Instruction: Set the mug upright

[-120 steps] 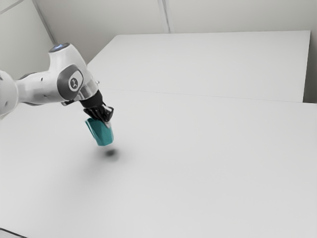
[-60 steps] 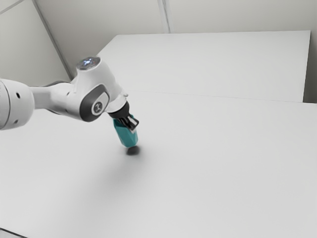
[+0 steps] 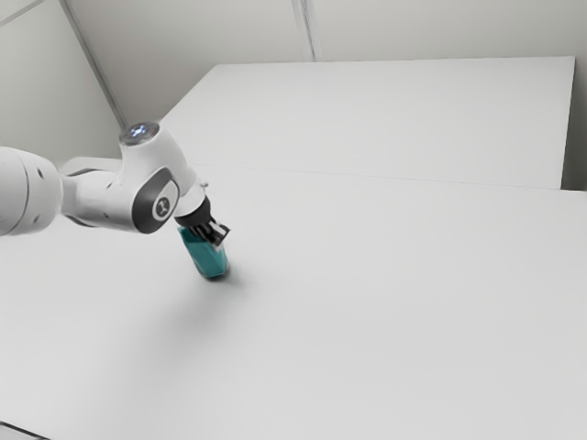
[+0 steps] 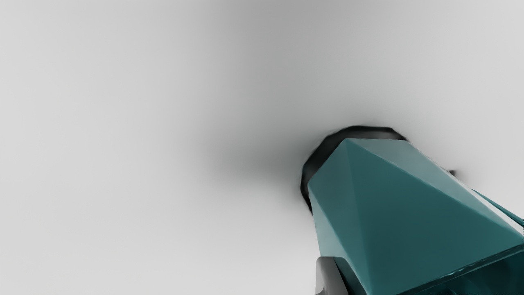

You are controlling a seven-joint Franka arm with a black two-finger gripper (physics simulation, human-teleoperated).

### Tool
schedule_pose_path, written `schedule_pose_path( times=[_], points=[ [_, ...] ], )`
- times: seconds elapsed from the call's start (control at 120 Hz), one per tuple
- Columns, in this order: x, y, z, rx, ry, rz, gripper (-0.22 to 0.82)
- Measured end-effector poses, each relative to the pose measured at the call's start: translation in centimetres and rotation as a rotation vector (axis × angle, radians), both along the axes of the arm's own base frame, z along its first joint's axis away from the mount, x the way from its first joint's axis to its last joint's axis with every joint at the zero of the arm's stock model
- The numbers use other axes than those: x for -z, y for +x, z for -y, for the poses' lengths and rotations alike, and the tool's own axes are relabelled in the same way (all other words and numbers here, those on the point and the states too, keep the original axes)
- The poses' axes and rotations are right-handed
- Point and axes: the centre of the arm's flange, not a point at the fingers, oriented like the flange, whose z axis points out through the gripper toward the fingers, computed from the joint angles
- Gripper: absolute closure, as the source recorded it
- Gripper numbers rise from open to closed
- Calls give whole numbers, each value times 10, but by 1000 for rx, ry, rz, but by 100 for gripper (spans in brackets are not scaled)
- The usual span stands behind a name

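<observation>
While its base sits low at the table (image 3: pixel 394 302), the teal mug (image 3: pixel 206 258) leans, its mouth end raised toward the exterior view's left. The gripper (image 3: pixel 219 237) has its jaws clamped on the mug, one finger (image 4: pixel 327 275) lying along the outer wall. Dark shadow rims the base; whether it touches down, I cannot tell. Beyond, the white arm (image 3: pixel 96 197) reaches in from the exterior view's left.

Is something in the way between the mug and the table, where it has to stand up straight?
Nothing that I can see. The mug leans in the gripper, its bottom down by the table, with no other thing visible between them.
</observation>
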Motion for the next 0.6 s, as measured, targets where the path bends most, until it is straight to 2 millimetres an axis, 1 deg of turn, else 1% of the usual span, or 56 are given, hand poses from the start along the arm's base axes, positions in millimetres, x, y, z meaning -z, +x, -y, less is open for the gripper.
schedule_pose_path(
  times=[0.108,0.158,0.45,0.533,0.6],
  points=[
    [3,2,25,46,-1,7,79],
    [4,2,32,58,-1,11,79],
    [10,3,28,51,-2,11,79],
    [7,3,28,53,1,13,61],
    [-3,2,28,53,3,24,46]
  ],
)
